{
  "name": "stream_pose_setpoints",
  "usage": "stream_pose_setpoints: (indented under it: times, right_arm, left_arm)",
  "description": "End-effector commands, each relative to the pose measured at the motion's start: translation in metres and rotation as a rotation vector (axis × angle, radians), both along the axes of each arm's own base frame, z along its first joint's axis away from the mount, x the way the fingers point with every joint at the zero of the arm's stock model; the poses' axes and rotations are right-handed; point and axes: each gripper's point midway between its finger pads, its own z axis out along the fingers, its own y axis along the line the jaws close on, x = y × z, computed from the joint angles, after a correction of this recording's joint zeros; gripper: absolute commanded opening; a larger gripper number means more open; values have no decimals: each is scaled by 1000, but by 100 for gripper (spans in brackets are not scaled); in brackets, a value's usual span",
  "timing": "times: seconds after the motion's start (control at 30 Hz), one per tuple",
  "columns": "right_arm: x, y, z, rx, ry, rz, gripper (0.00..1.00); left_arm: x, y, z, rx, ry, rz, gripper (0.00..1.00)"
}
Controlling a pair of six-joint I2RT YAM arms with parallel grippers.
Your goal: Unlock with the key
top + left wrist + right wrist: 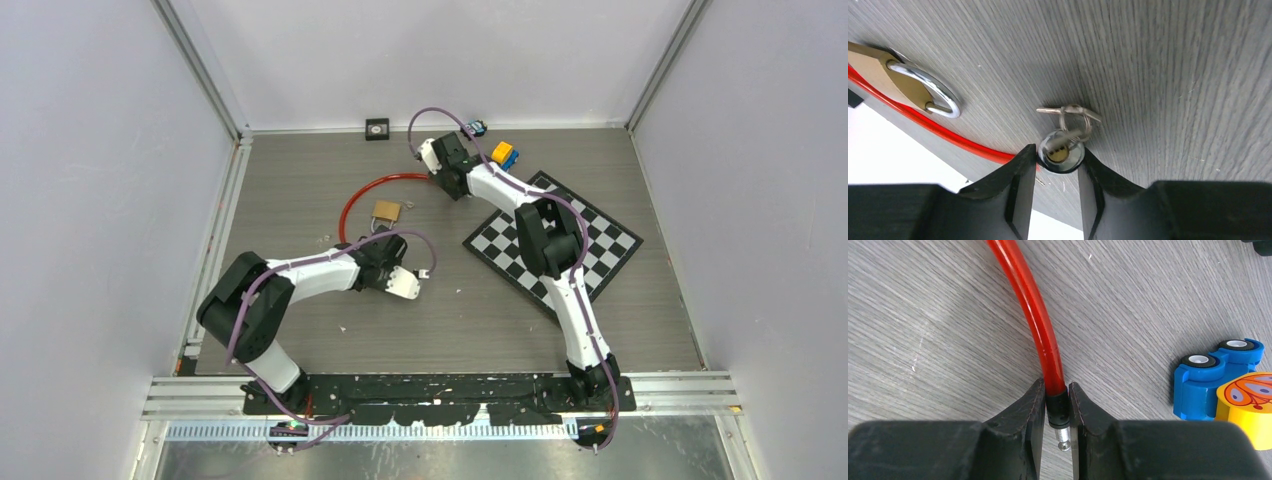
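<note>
Two grips are what I read on my screens. The left gripper (1058, 151) has its jaws pressed against both sides of the round silver-and-brass lock cylinder at the end of the red cable (1066, 135). The ring and a spare key hang just beyond the fingertips. I take that as a pinch, though I cannot tell how firm it is. The right gripper (1057, 385) is clamped on the black end fitting of the red cable (1040, 325), and a small metal pin pokes out behind its fingers. A blue and yellow toy (1215, 385) sits off to that gripper's right, near it but apart.

The padlock (883, 75) lies flat, ahead and to the left of the left gripper and well apart from its fingers. Its shackle looks seated. The cable runs close by the body, but I cannot tell whether it passes through the shackle.

I judge the step in hand as key already at the cable lock, lock being worked. Next I would keep the left gripper at the cable lock's cylinder, with the blade turned to face the keyway. I cannot see the keyway from here, so I need a better look first. The right gripper should keep the cable taut so the lock does not skid.
</note>
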Motion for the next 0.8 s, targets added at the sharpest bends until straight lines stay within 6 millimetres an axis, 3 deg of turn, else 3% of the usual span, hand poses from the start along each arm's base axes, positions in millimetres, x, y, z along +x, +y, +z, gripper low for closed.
stream_pose_setpoints:
  times: [0.0,0.43,0.57,0.77]
  right_arm:
    - [1,-1,28,16,-51,-17,27]
    - [-2,0,38,16,-52,12,29]
    - [-3,-1,45,18,-60,19,36]
    - [-5,0,59,33,-68,27,49]
  left_arm:
    - [0,8,4,27,-12,55,39]
    - [3,1,21,-19,-40,125,63]
    - [2,3,39,-39,-60,144,78]
    - [-1,14,68,-65,-131,174,87]
